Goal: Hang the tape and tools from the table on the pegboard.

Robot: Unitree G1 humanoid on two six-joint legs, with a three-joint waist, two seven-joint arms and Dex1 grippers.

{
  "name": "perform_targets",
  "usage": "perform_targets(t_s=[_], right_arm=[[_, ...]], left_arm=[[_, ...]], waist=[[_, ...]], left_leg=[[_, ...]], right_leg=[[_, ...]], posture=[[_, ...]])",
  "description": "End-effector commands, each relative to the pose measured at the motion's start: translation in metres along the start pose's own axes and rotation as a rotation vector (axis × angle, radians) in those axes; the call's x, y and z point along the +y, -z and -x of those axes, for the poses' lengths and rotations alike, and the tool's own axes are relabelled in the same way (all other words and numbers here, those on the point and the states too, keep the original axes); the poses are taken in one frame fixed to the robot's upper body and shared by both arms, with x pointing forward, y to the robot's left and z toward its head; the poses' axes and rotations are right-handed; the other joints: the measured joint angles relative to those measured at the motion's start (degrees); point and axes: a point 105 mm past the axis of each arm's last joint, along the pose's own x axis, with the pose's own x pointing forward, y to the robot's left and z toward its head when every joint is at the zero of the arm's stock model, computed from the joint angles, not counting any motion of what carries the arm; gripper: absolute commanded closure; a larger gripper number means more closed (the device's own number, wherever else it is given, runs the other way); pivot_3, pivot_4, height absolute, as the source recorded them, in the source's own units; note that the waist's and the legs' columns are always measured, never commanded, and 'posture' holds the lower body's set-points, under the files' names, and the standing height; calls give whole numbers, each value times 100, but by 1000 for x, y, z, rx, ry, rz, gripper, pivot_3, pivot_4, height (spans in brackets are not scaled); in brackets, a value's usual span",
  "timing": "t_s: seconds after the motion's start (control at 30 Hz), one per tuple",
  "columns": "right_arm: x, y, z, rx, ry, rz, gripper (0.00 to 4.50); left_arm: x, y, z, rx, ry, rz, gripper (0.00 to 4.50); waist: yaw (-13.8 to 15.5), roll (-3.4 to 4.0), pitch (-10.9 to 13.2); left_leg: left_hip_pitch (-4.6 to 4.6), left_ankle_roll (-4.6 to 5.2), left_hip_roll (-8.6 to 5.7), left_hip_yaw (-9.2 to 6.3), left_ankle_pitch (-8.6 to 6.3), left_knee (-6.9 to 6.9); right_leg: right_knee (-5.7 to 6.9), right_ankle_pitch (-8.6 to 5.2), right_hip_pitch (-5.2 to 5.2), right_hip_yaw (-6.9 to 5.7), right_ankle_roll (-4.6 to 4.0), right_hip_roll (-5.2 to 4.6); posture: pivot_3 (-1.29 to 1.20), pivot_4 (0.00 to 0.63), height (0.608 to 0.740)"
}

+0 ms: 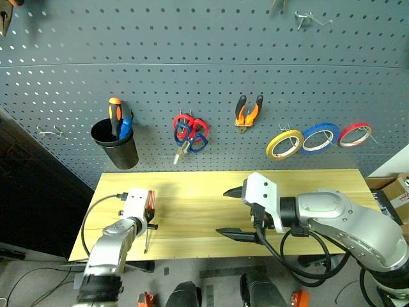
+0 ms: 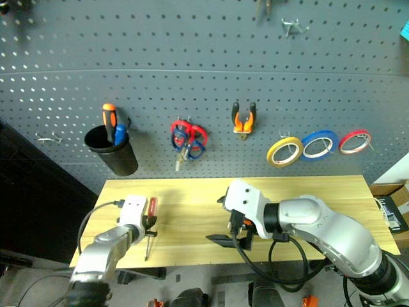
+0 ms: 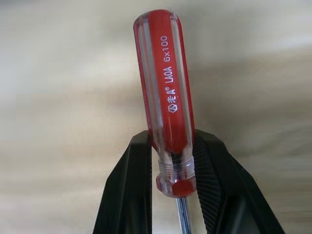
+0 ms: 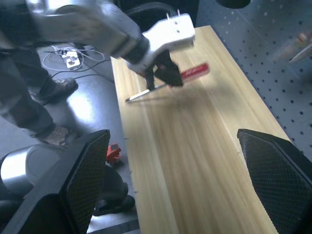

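Closed on the red-handled screwdriver (image 3: pixel 165 92), the left gripper (image 1: pixel 150 214) pinches the lower part of the handle between its two black fingers (image 3: pixel 129 195), near the collar where the metal shaft begins; the shaft points back toward the front edge of the table (image 1: pixel 192 192) at its left end. Behind it, on the pegboard (image 1: pixel 211 57), a black cup (image 1: pixel 118 146) holds an orange-handled and a blue-handled tool, whose lower parts are hidden inside the cup. To the right of the cup hang the scissors (image 1: pixel 190 133), a red pair and a dark blue pair overlapping, so it is hard to separate them, then the orange-and-black pliers (image 1: pixel 248 112). The middle of the tabletop is bare wood, with free room between the two arms. The right gripper (image 1: pixel 235 211) hangs over the table right of centre with its jaws spread wide and nothing between them. Farther right on the board hang the yellow tape roll (image 1: pixel 284 144), the blue roll (image 1: pixel 320 137) and the red roll (image 1: pixel 354 134), well above the back edge of the table. At the top of the board a metal hook (image 1: pixel 310 19) is partly cut off.
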Motion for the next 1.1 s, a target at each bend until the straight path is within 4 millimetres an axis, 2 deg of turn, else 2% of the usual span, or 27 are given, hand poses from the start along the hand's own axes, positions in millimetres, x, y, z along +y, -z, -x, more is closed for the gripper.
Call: perform_targets(t_s=[0.03, 0.13, 0.2, 0.27, 0.4, 0.47, 0.63, 0.73, 0.83, 1.0, 1.1], right_arm=[[-7, -15, 6, -68, 59, 43, 0], [-10, -22, 12, -101, 77, 59, 0], [-11, -27, 17, -115, 83, 73, 0], [-16, -35, 26, -138, 100, 89, 0], [-29, -49, 41, -171, 146, 96, 0], [-37, -52, 47, -179, 173, 99, 0], [-55, -52, 61, -164, 243, 102, 0], [-61, -53, 67, -159, 266, 107, 0], [-63, -56, 71, -171, 272, 106, 0], [-62, -56, 71, -185, 271, 87, 0], [-63, -57, 67, -192, 280, 82, 0]], left_arm=[[-18, -34, 25, -256, 66, -147, 3662], [-38, -58, 52, -471, 143, -242, 3662], [-39, -80, 59, -575, 121, -259, 3662], [-39, -115, 67, -719, 94, -271, 3662], [-30, -169, 74, -907, 11, -263, 3662], [-21, -187, 75, -952, -50, -237, 3662], [5, -229, 93, -1067, -194, -162, 3662], [25, -247, 102, -1100, -275, -103, 3662], [46, -254, 105, -1096, -353, -52, 3662], [58, -258, 106, -1092, -388, -50, 3662], [68, -248, 91, -1045, -410, -51, 3662]], waist=[[7, 1, 0], [27, 0, 0], [90, 0, 0], [200, 0, -2], [299, -8, -51], [307, -11, -117], [311, -44, -192], [340, -49, -250], [345, -63, -326], [359, -68, -440], [371, -78, -513]], left_leg=[[1, 1, 0, 1, 0, 0], [-1, 2, 0, 0, -1, 0], [-1, 3, 0, -2, -1, 0], [1, 5, -1, -4, 0, 1], [1, 7, -3, 2, 1, 9], [2, 7, -2, 7, 1, 9], [2, 9, -2, 20, 0, 5], [4, 8, -2, 18, 1, 9], [5, 8, -3, 19, 1, 9], [9, 7, -5, 19, 1, 10], [12, 6, -6, 18, 2, 10]], right_leg=[[-2, 0, 2, 2, 0, -2], [-2, 0, 2, 1, 0, -4], [-1, 0, 7, -5, 0, -5], [2, 1, 10, -9, -2, -1], [8, 9, 16, -26, -2, 33], [5, 9, 14, -22, -2, 36], [1, 9, 7, -14, -1, 37], [6, 9, 11, -14, -1, 40], [7, 9, 11, -13, -1, 41], [7, 10, 13, -10, -1, 42], [9, 10, 14, -11, -2, 43]], posture=[[-32, 156, 740], [-10, 153, 740], [9, 141, 740], [22, 134, 740], [55, 109, 740], [68, 91, 740], [100, 60, 740], [105, 48, 740], [108, 37, 740], [108, 26, 740], [98, 23, 740]])
